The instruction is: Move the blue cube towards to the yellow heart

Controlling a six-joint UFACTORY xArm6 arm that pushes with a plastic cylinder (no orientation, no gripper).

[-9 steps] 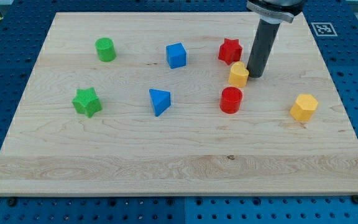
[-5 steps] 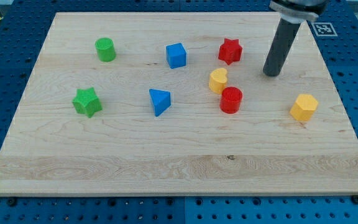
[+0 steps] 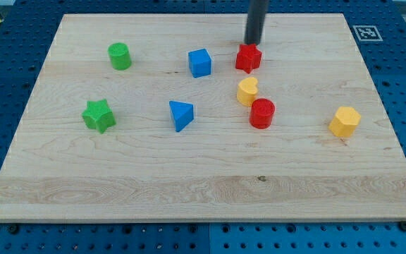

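The blue cube (image 3: 199, 62) sits on the wooden board (image 3: 203, 190) above the middle. The yellow heart (image 3: 247, 92) lies to its lower right, touching or nearly touching the red cylinder (image 3: 262, 113). My tip (image 3: 252, 42) is near the view's top, just above the red star (image 3: 248, 58) and touching or nearly touching it. The tip is to the upper right of the blue cube and apart from it.
A green cylinder (image 3: 120, 56) is at the upper left, a green star (image 3: 99, 116) at the left, a blue triangular block (image 3: 180, 114) below the cube, and a yellow hexagonal block (image 3: 345, 121) at the right.
The tip pushed the yellow heart left, swung right, then moved up and left to the red star's top. The red star shifted left.
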